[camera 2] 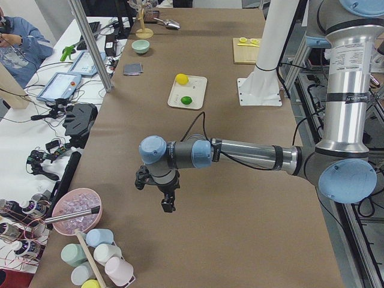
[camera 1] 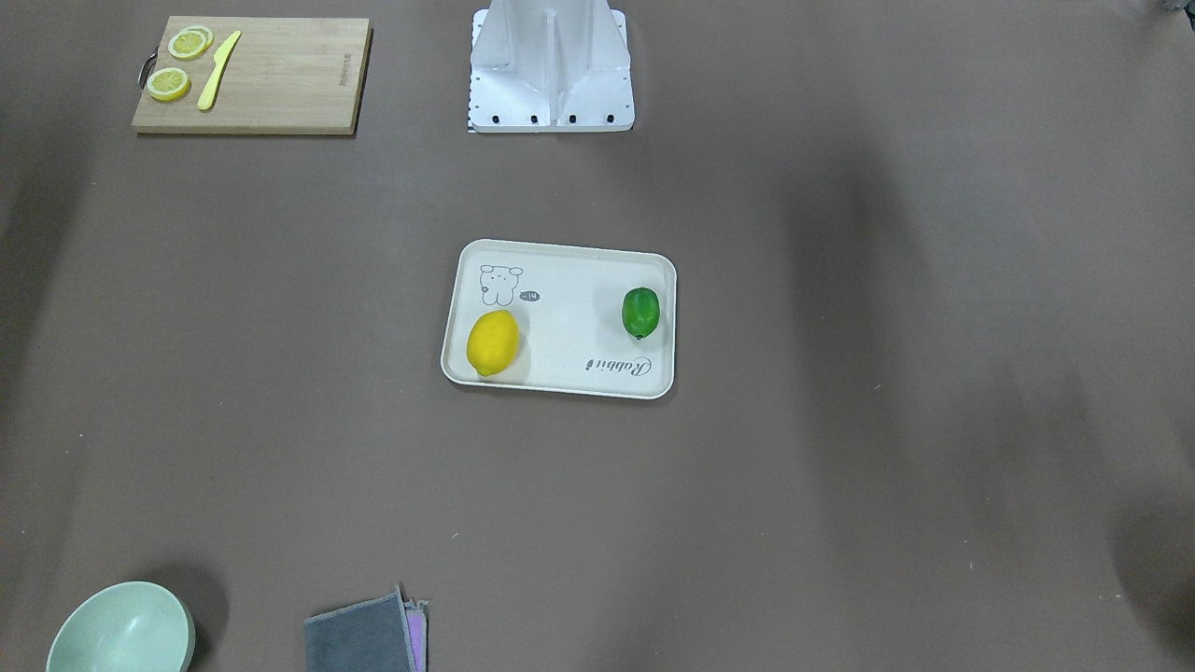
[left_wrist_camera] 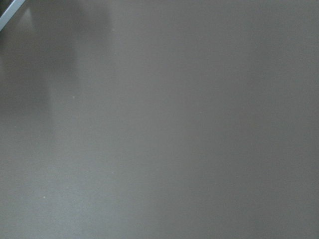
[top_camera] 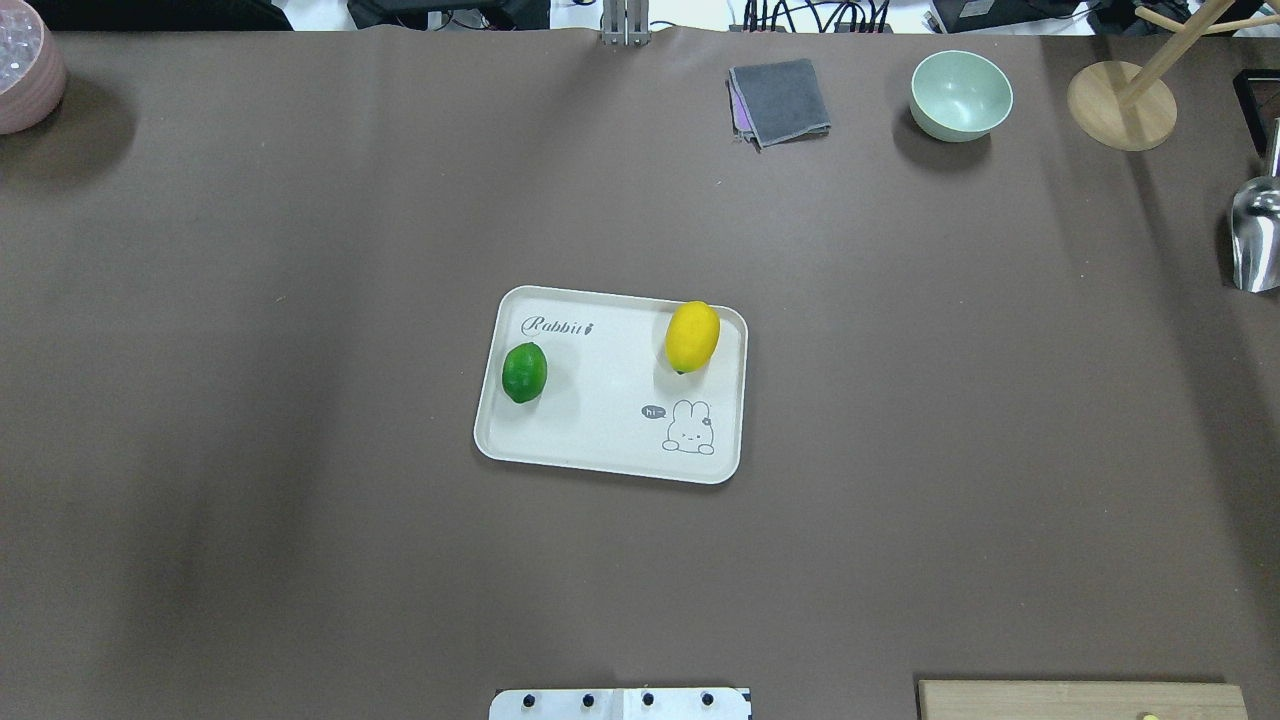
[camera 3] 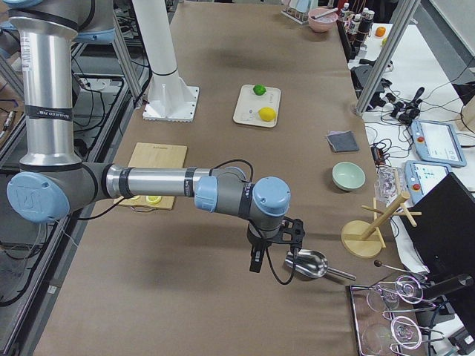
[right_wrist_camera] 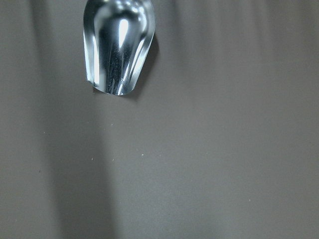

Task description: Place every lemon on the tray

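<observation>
The cream-white tray (camera 1: 579,327) lies in the middle of the table, also in the overhead view (top_camera: 600,410). The yellow lemon (camera 1: 492,343) (top_camera: 692,336) and the green lemon (camera 1: 640,313) (top_camera: 524,372) both rest on it, at opposite ends. My left gripper (camera 2: 167,204) shows only in the exterior left view, far from the tray above bare table. My right gripper (camera 3: 256,261) shows only in the exterior right view, beside a metal scoop (camera 3: 308,263). The right gripper is open, but I cannot tell whether the left one is open or shut.
A wooden cutting board (camera 1: 280,79) holds lemon slices (camera 1: 168,84) and a yellow knife (camera 1: 217,70). A green bowl (top_camera: 960,95), folded cloths (top_camera: 780,100), a wooden stand (top_camera: 1120,105), the scoop (top_camera: 1255,235) and a pink bowl (top_camera: 25,65) sit along the table's edges.
</observation>
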